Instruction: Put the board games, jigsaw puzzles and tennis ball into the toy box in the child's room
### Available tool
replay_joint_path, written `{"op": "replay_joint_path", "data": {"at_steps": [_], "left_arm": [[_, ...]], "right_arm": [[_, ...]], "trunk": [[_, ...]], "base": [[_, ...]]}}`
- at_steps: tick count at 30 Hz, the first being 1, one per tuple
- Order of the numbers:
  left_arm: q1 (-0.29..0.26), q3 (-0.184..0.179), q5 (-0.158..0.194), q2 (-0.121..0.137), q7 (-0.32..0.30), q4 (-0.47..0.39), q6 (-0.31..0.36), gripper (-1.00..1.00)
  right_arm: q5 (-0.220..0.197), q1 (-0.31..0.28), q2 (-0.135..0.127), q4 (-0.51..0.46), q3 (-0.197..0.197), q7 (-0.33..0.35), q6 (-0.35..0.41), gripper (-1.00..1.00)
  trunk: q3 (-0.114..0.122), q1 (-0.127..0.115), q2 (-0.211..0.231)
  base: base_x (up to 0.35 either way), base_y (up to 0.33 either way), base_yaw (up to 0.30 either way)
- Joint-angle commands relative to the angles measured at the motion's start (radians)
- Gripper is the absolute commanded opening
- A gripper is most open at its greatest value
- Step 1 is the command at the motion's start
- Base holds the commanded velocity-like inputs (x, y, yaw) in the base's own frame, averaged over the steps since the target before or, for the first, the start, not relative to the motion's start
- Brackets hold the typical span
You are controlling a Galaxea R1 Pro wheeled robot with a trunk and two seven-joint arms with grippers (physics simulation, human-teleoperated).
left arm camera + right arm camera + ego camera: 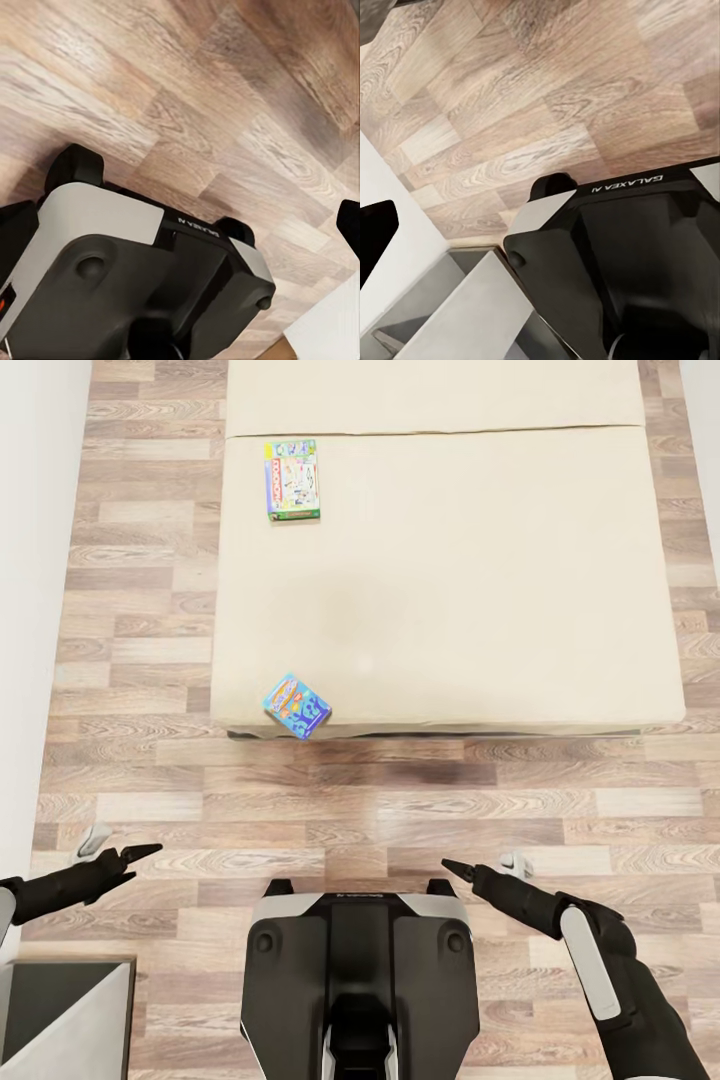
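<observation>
Far left, white wall (30, 560), then plank floor (150, 660). Down in the corner by the robot's left side there's a grey box-like unit (70, 1010), can't tell what it is. Left gripper (135, 855) hangs low over the floor, arm tucked in, pointing inward; tips look spread wide apart, nothing in them. Looks like a carry pose, arms parked out of the way while the base rolls up.

Moving right: the bed (450, 610), beige sheet, sits straight ahead of the robot. Two board games on it. The bigger board game (292, 480) lies flat, well up the sheet nr the left edge. The smaller board game (296, 707) sits right at the near edge, skewed, one corner seeming to poke past the mattress lip. I'd guess that's the first pick, closest to reach, but a clumsy nudge could tip it to the floor.

Centre bottom: robot base (360, 980), squared to the bed.

Right: right gripper (460, 870) mirrors the left, low over the floor, tips open as far as I can see, empty. No toy box or table in sight, so the games will need carrying elsewhere.
</observation>
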Motion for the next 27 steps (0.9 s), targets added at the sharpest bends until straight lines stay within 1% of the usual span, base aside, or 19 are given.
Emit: {"op": "replay_joint_path", "data": {"at_steps": [1, 5, 11, 18, 27], "left_arm": [[0.0, 0.002, -0.003, 0.0, 0.004, 0.0, 0.004, 1.0], [0.0, 0.001, -0.003, 0.0, 0.016, 0.0, 0.004, 1.0], [0.0, 0.001, -0.004, -0.001, 0.033, 0.0, 0.003, 1.0], [0.0, 0.003, -0.045, -0.002, 0.042, 0.0, -0.036, 1.0], [0.0, 0.002, -0.059, -0.03, 0.043, 0.0, -0.048, 1.0]], "right_arm": [[0.002, 0.0, 0.0, 0.001, -0.001, 0.004, 0.004, 1.0], [0.003, 0.0, 0.001, 0.01, -0.001, 0.003, 0.001, 1.0], [0.003, -0.001, 0.0, 0.023, -0.001, 0.002, -0.03, 1.0], [0.005, -0.001, -0.001, 0.032, 0.001, 0.001, -0.039, 1.0], [0.005, -0.002, -0.002, 0.032, -0.002, 0.002, -0.039, 1.0]], "trunk": [[0.001, 0.001, -0.001], [0.007, 0.001, -0.001], [0.016, 0.001, -0.001], [0.028, 0.001, -0.001], [0.043, 0.001, -0.001]], "base": [[0.0, 0.0, 0.0], [0.0, 0.0, 0.0], [0.0, 0.0, 0.001], [0.0, 0.0, 0.048], [0.0, 0.0, 0.074]]}}
